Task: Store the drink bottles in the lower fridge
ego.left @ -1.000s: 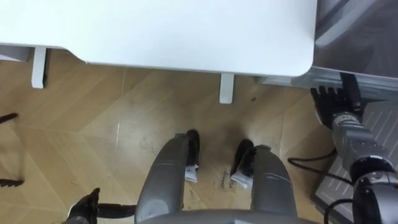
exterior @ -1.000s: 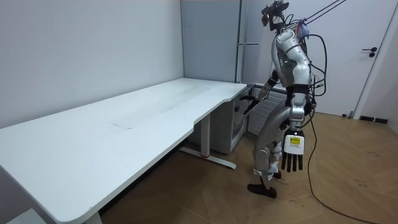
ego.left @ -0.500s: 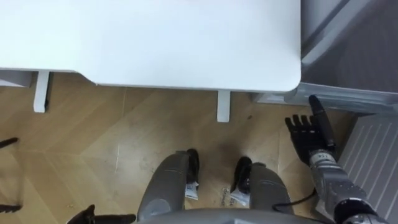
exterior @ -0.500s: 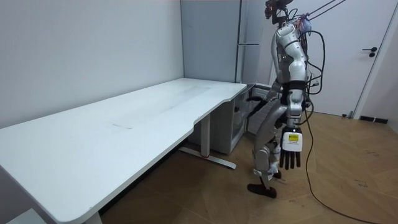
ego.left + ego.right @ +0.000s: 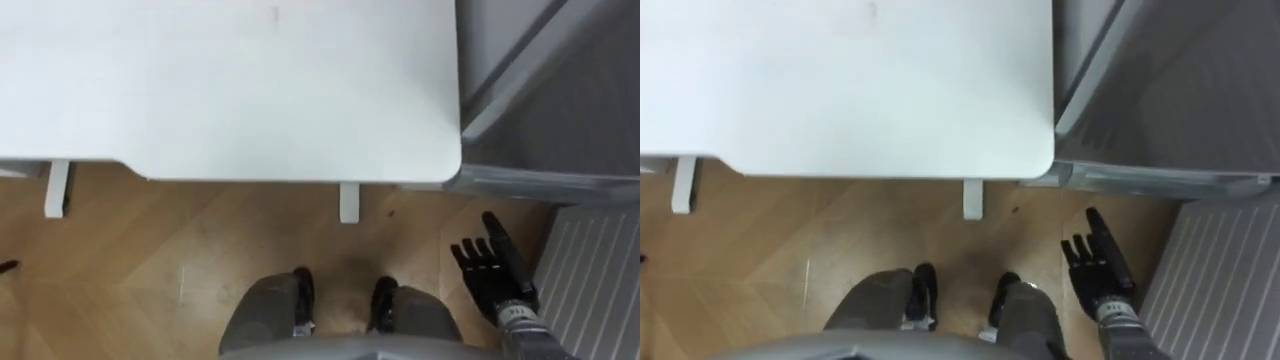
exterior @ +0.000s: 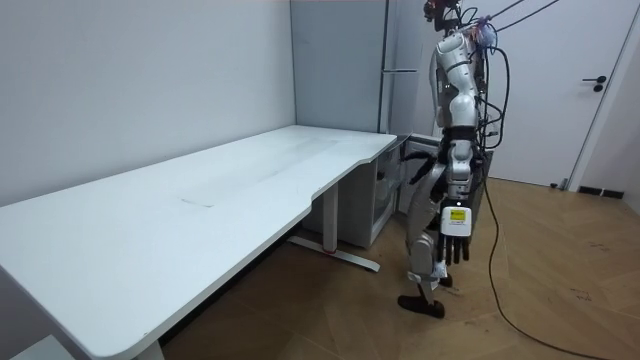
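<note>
The robot is seen standing on the wooden floor at the right end of the white desk (image 5: pixel 250 90), close to the grey fridge (image 5: pixel 560 90) that is set against the desk's right edge. The right hand (image 5: pixel 494 278) is held low near the fridge's base, fingers straight and spread, nothing grasped. The left hand (image 6: pixel 453 236) is hung beside the leg, fingers straight, likewise empty. A ribbed grey panel (image 5: pixel 595 290) is seen just right of the right hand.

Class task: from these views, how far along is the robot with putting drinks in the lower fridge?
Done: the lower fridge door is open. In hand: the right hand is open and empty, low beside the grey fridge; the left hand hangs open at its side. Left: fetching and loading.
</note>
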Robot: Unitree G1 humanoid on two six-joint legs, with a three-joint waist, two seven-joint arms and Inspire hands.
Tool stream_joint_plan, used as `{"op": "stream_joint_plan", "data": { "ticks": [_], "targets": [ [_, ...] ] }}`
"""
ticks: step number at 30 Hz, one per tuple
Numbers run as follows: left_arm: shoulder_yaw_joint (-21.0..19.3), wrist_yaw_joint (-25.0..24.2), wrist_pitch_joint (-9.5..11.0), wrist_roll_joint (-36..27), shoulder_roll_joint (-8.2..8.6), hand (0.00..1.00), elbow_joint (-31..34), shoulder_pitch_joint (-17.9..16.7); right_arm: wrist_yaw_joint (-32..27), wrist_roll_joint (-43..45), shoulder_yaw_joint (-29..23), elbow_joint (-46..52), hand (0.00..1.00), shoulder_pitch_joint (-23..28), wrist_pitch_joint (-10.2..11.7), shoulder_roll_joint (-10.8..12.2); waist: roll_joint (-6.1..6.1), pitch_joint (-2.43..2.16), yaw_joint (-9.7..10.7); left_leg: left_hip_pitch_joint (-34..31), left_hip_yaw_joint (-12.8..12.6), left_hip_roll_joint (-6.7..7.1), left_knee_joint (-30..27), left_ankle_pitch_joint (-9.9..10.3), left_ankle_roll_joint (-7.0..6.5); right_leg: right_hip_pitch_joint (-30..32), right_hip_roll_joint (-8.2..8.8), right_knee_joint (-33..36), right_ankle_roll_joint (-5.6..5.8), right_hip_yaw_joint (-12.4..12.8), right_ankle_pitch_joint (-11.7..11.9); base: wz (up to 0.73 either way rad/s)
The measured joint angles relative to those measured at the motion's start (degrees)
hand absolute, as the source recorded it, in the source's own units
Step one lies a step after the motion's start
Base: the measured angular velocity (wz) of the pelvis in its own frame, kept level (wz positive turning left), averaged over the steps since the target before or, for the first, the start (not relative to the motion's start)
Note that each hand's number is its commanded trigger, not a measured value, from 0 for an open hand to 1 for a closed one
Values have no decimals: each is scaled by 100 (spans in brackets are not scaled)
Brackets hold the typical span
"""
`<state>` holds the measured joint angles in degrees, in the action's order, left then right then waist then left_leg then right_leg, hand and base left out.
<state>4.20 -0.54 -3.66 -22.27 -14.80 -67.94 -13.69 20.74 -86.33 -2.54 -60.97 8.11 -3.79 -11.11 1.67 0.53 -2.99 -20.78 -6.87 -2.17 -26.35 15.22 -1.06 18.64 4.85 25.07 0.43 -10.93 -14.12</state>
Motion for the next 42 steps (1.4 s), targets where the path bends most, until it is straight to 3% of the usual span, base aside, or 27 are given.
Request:
{"op": "stream_joint_plan", "data": {
  "ticks": [2,4,7,12,16,19,25,26,32,42],
  "targets": [
    [-161,72,50,108,80,0,-99,-33,2,215,-59,-281,0,12,-3,18,-89,-7,103,465,-59,41,322,-36,19,-404,-18,-245,29,72,10,-6],
    [-334,163,53,296,151,0,-99,-102,-12,411,-218,-512,0,52,0,25,-152,-62,144,788,-79,57,552,-48,33,-689,-41,-458,48,71,23,-7],
    [-447,328,62,329,209,0,-88,-129,-91,613,-376,-592,0,242,8,30,-269,-78,237,1178,-87,71,743,-52,42,-1038,-67,-666,66,88,34,-5],
    [-748,633,124,321,317,0,-63,-154,-519,880,-870,-551,0,335,35,150,-369,-66,479,1649,-84,82,920,-52,43,-1573,-101,-988,104,102,82,-4],
    [-976,803,247,412,316,0,104,-132,-1165,1743,-1274,-193,0,381,114,158,-415,-64,642,1860,-154,79,1042,-52,44,-1769,-131,-1144,112,168,133,-9],
    [-1122,894,300,446,312,0,266,-146,-1724,2434,-1569,381,0,425,162,129,-455,-17,696,1976,-258,75,1115,-52,44,-1772,-146,-1142,126,309,166,-22],
    [-1674,906,333,663,134,0,268,-150,-2744,3043,-2028,878,0,295,192,-491,-552,-19,794,2025,-296,74,1223,-47,36,-1739,-168,-1129,145,437,252,-12],
    [-1753,905,332,681,101,0,274,-151,-2879,3044,-2078,865,0,316,60,-570,-605,-19,787,2022,-298,70,1233,-48,36,-1742,-173,-1129,141,441,255,-3],
    [-1771,843,284,960,86,0,302,-172,-3401,3041,-2171,880,0,345,66,-650,-651,-40,797,2009,-339,55,1183,-49,36,-1745,-185,-1144,134,441,281,0],
    [-2117,769,367,1204,45,0,394,-180,-3666,3024,-2636,845,0,334,74,-788,-716,-45,803,2112,-367,57,1208,-49,36,-1843,-190,-1156,139,470,284,-1]
  ]
}}
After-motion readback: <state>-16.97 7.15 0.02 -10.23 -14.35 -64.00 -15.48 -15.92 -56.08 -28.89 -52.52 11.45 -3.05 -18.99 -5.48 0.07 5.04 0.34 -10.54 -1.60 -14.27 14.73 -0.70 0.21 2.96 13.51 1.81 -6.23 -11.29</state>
